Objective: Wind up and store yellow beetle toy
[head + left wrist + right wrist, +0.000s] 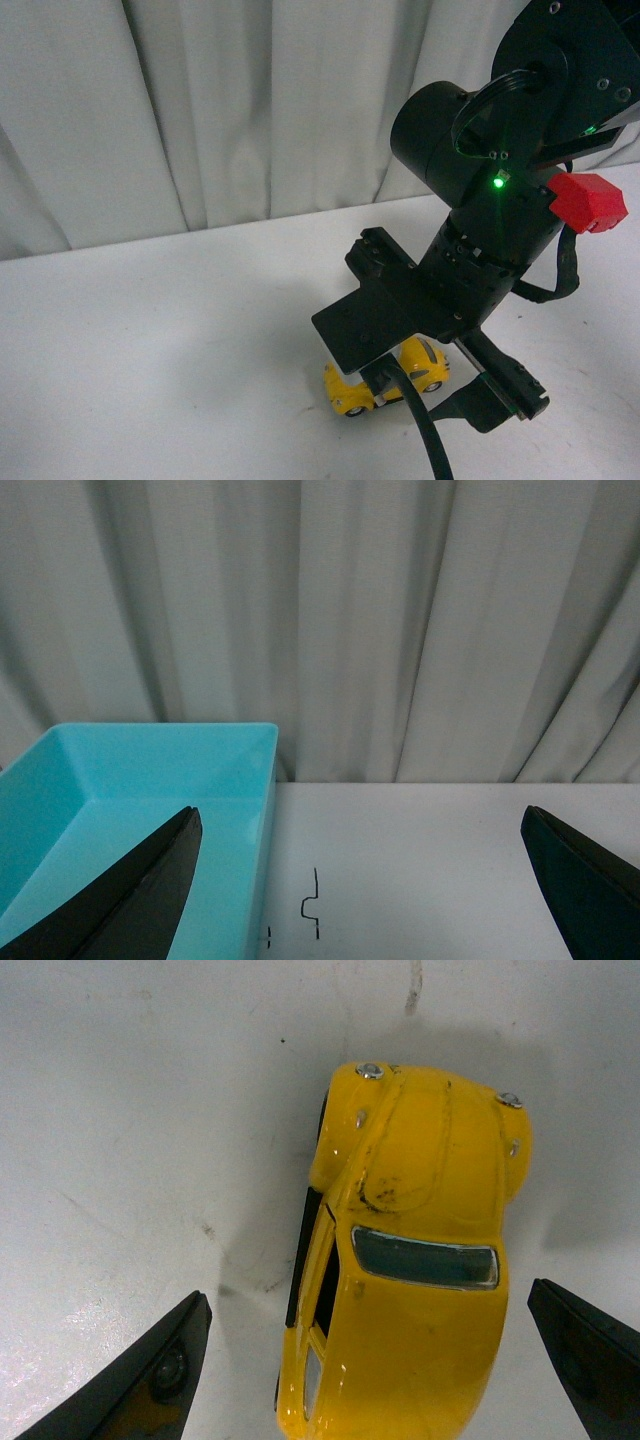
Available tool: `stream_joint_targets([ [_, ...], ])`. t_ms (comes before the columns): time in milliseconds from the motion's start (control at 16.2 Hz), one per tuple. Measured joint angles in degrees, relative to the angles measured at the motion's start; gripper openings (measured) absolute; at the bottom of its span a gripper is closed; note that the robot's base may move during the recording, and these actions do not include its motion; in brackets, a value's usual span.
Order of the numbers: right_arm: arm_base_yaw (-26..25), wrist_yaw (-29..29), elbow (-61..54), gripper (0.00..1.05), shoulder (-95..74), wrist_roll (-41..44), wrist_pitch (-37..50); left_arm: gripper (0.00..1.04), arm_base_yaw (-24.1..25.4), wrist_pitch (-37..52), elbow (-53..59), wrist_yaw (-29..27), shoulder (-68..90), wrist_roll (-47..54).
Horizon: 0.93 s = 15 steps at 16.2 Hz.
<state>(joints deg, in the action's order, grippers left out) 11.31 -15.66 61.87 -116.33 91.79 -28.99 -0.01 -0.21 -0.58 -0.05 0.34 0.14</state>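
– Right pincer [368, 1360] is spread wide on my wrist feed. Its fingers [140, 1380] stand one on each side of the yellow beetle toy [420, 1250], clear of the bodywork, so it has hold of nothing.

– Where exactly is the toy?

– On the white table [130, 1110], directly under that pincer. From above I see the rounded bonnet with two small silver headlights, dark scuffs on the paint, and the windscreen behind it.

– And from the body camera?

– There the right arm [470, 240] comes in from the upper right and hangs over the toy [350, 390]. The arm's black plate hides the middle of the toy, and yellow shows at both ends below it. A black cable [425, 430] crosses in front. I also see a green light [497, 183] and a red block [588, 200] on the arm. Behind the table hangs a pale curtain [200, 100].

– What about the other side?

– I only get the left pincer [360, 890] on its own wrist camera. It is just as wide apart, with nothing between the fingers. It looks across the table toward the curtain, with a turquoise bin [130, 780] standing on the table beside one finger. I can see inside the bin, to its bare walls and part of its bare floor. A small black mark [312, 905] sits on the tabletop near the bin.
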Motion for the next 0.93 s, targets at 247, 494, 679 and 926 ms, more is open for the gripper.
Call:
stream_joint_targets([
  [247,0.7,-0.33,0.79,0.61,-1.07,-1.16,1.62,0.98,0.0,0.0,0.0,0.0,0.0,0.0],
  [494,0.48,-1.07,1.79,0.42,-1.81,-2.47,1.51,0.98,0.0,0.02,0.0,0.0,0.0,0.0],
  [679,-0.17,-1.33,1.81,0.42,-2.23,-3.54,1.66,0.98,0.0,0.02,0.0,0.0,0.0,0.0],
  [926,-0.46,-1.42,1.38,0.42,-2.56,-6.54,2.99,0.98,0.0,0.02,0.0,0.0,0.0,0.0],
])
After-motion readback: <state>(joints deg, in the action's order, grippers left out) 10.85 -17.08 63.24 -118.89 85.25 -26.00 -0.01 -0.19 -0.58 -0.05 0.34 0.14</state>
